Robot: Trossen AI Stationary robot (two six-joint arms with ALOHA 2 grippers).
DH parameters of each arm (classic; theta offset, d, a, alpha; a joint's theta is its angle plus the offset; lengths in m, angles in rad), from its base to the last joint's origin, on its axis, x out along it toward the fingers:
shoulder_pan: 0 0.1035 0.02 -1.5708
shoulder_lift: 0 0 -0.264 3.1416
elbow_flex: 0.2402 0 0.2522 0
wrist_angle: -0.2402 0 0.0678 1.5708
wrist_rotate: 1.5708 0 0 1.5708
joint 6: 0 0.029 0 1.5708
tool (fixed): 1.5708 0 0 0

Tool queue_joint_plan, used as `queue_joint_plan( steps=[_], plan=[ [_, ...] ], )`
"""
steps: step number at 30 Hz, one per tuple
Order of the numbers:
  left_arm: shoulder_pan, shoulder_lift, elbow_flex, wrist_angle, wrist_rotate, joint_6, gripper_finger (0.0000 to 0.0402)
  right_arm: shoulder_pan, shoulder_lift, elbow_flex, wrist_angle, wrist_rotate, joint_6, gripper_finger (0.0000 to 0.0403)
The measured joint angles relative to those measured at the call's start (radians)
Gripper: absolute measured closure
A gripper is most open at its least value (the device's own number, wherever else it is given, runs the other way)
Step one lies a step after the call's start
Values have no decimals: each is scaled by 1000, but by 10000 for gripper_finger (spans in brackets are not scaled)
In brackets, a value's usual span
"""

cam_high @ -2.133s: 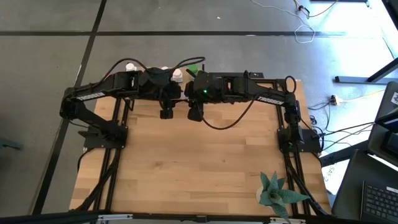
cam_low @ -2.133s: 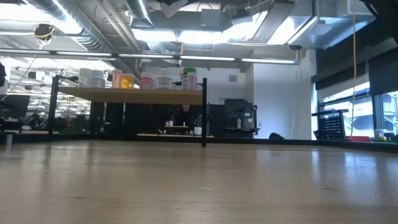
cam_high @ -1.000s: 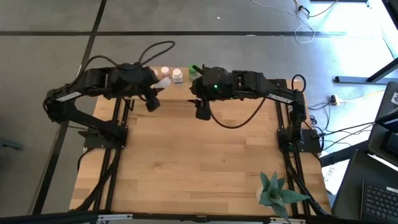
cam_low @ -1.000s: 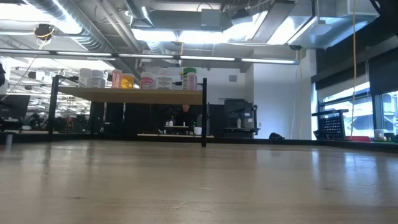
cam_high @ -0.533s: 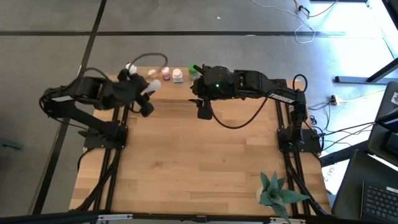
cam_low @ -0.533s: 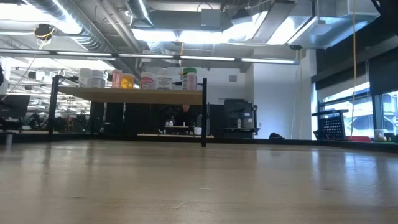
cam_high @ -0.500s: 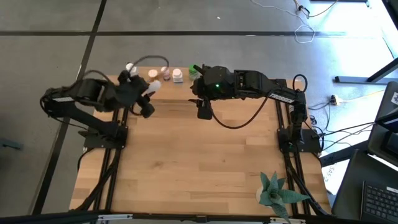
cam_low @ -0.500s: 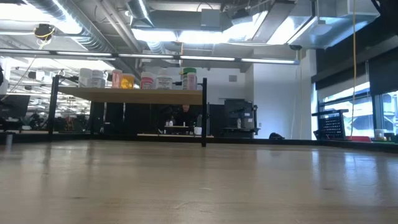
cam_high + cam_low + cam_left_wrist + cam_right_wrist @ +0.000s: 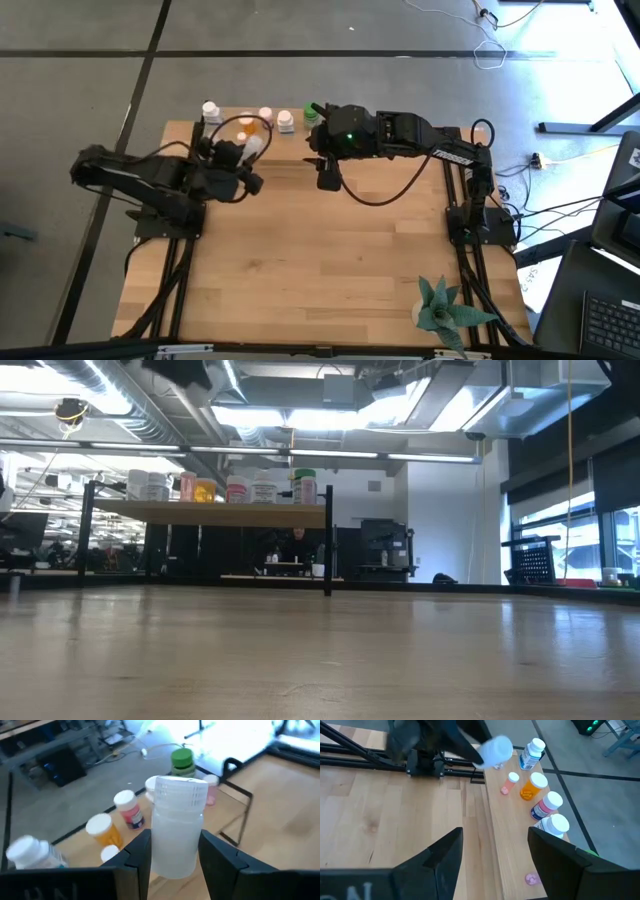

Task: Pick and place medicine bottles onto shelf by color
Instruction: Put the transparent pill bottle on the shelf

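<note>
Bottles line the shelf [image 9: 300,130] at the table's far edge. High view, left to right: white bottle [image 9: 211,110], orange bottle [image 9: 246,122], pink bottle [image 9: 265,116], second white bottle [image 9: 286,121], green bottle [image 9: 312,110] half hidden by the right arm.

Left gripper [image 9: 243,160]: closed on a clear bottle [image 9: 178,822] with a white ribbed cap, fingers [image 9: 134,855] pressing its two sides. Bottle sits upright between the jaws in the wrist view, cap at the top. In the high view its long axis tilts, cap toward the shelf. Gripper is over the table, near side of the shelf, just short of the orange bottle.

Key relation: the shelf lies ahead of the left gripper, toward the far edge, and the row of bottles stands directly beyond the held one. Open shelf surface shows between the white and orange bottles, and toward the near edge of the shelf. Which spot counts as right by colour, I cannot tell.

Right gripper [image 9: 326,180]: jaws wide, holding nothing. Hangs over the table just in front of the shelf's right end, near the green bottle.

Left arm is the one carrying; right arm is closer to the right end only.

Risk, as a judgement: setting down tilted could knock over the orange or pink bottle.
</note>
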Motion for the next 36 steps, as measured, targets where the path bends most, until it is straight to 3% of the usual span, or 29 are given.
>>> queue_joint_plan(
  steps=[8,12,19,27,36],
  plan=[
    [-27,-48,-256,267,-115,-89,274,0,0,0,0,0,0,177],
    [-39,-58,-385,477,-148,-90,274,0,0,0,0,0,0,177],
    [-33,-45,-569,834,-149,68,274,0,0,0,0,0,0,177],
    [37,-46,-705,1112,-134,151,274,0,0,0,9,0,0,177],
    [126,-45,-737,1241,-33,285,274,-1,0,0,31,0,0,177]
  ],
)
